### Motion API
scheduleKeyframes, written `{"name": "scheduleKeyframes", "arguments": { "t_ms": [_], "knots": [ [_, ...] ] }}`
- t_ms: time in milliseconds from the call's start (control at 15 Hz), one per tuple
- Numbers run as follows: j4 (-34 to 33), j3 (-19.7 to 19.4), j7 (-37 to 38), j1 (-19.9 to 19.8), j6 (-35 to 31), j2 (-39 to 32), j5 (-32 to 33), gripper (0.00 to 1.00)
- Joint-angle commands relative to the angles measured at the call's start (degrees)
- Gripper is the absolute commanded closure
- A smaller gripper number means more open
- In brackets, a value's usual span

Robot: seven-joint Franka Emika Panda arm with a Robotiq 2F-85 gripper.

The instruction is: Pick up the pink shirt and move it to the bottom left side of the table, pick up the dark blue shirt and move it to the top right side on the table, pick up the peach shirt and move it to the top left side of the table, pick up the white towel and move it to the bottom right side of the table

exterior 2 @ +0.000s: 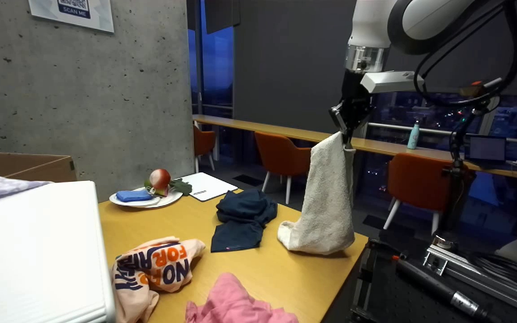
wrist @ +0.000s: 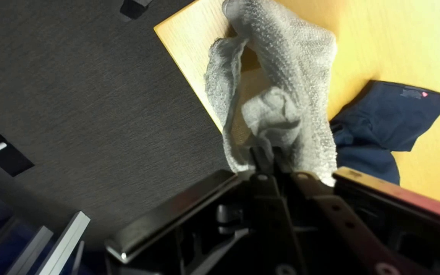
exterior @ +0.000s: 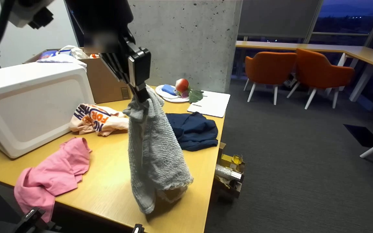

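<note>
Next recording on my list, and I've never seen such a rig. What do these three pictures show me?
The machine is a single robot arm. Its fingers are pinched shut on a white towel, which hangs over the table near a corner. Two pictures come from cameras standing outside the robot; the third comes from a camera on its wrist, looking down past the fingers. On the table lie a pink shirt, partly draped over the edge, a dark blue shirt and a peach shirt with printed lettering.
</note>
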State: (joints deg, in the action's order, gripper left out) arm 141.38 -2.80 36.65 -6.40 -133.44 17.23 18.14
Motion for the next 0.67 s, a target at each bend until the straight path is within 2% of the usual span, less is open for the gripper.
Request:
{"name": "scheduleKeyframes", "arguments": {
  "t_ms": [0,333,600],
  "knots": [
    [-0.1,2.0,-0.2,-0.6,-2.6,-3.5,-2.1,0.99],
    [-2.3,2.6,0.7,-0.2,-12.1,-15.7,-1.2,0.99],
    [-4.9,0.5,0.5,1.2,-17.4,-25.2,-0.7,0.99]
  ]
}}
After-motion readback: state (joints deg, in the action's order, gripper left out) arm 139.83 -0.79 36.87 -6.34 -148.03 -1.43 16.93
